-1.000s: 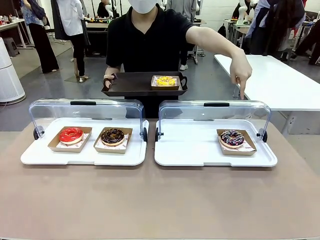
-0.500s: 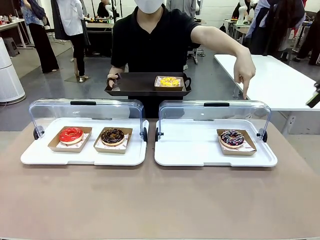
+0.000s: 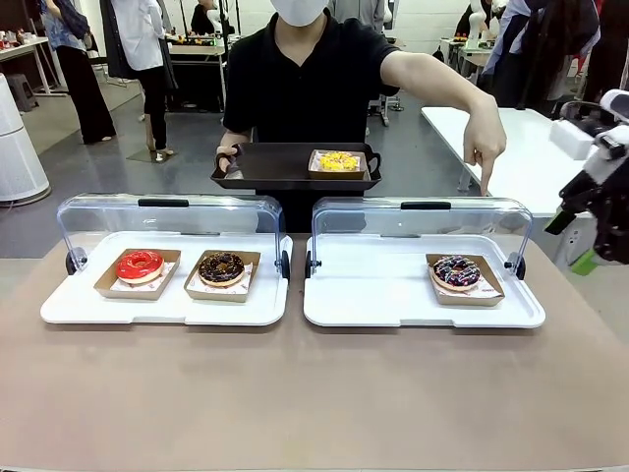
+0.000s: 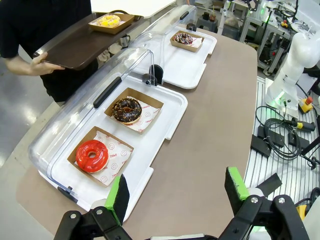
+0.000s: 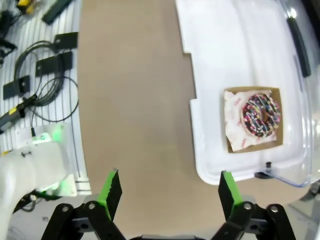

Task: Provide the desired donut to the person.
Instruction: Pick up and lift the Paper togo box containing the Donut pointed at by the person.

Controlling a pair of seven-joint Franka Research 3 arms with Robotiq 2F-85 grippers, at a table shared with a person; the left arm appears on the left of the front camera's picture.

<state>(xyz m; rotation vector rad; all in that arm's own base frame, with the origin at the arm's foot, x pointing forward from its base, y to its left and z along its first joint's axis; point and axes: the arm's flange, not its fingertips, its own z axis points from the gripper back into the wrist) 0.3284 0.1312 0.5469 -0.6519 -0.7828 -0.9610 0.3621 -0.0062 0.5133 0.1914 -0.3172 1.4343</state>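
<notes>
The sprinkled donut (image 3: pixel 456 270) lies at lower right of the front view, on the right white tray (image 3: pixel 373 295), under a clear lid (image 3: pixel 423 221) that is open toward the robot's side (so a reach in looks unobstructed). The person's hand (image 3: pixel 485 147) points down at it from just behind the lid, which marks it as the wanted one. Their brown tray (image 3: pixel 270 167), upper centre, is held level with a yellow donut (image 3: pixel 338 160) on it and bare room beside. The right gripper (image 5: pixel 167 187) hovers over the desk (image 5: pixel 135 100) beside the white tray, jaws wide and empty. The left gripper (image 4: pixel 177 192), jaws also wide, hangs high and well away from the red donut (image 4: pixel 92 155).
</notes>
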